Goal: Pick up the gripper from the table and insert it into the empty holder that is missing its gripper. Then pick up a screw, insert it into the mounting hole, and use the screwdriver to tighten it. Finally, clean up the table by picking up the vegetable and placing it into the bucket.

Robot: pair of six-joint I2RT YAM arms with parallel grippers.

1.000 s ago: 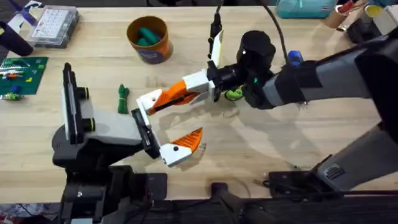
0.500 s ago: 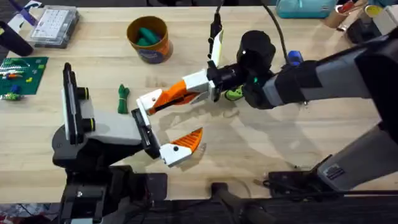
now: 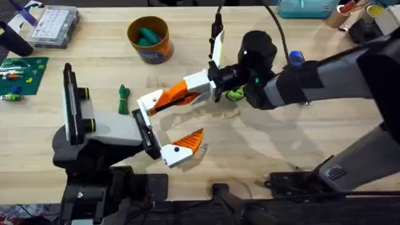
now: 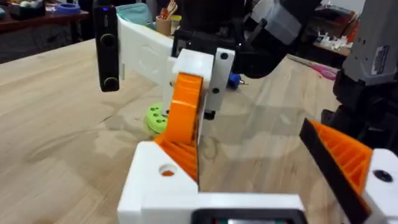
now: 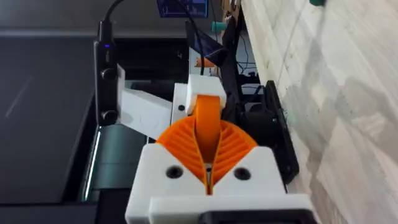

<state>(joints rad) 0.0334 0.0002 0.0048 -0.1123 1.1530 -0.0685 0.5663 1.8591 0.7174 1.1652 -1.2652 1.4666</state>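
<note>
I see the bucket (image 3: 150,39) standing at the back of the tabletop (image 3: 281,150), left of centre. The vegetable (image 3: 123,99) lies nearer me, left of the gripper (image 3: 170,96). The gripper sits between the holder (image 3: 148,104) and the right arm's jaws, with the disc (image 3: 235,95) just behind.
</note>
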